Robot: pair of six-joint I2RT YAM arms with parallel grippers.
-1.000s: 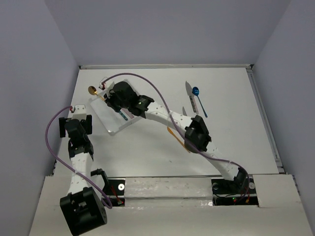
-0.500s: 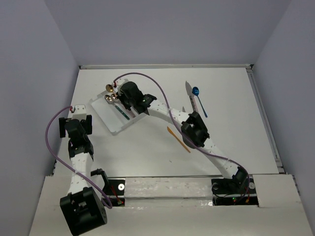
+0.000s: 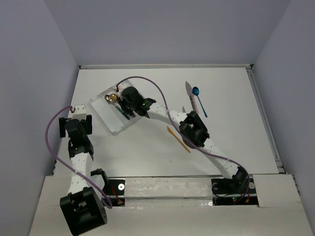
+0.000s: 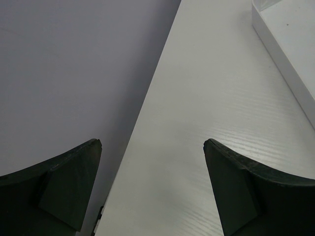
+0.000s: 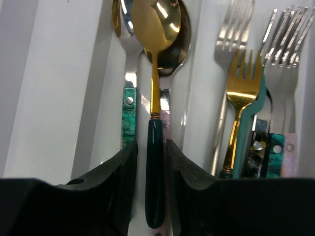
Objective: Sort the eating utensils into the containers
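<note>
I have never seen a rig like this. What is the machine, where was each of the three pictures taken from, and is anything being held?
Two robot arms are bolted at the near edge of a white table, and each ends in a two-finger gripper. The wide picture looks down from above and behind the arms. The other two come from cameras on the wrists.

The right gripper reaches into a clear divided tray. Its fingers sit either side of the dark handle of a gold spoon, which lies among other spoons. A gap shows beside the handle, so the spoon has been let go. The next compartment holds forks.

The left gripper is wide open, left of the tray, and holds nothing.

Loose on the table lie an orange utensil, a blue spoon and a silver knife.
</note>
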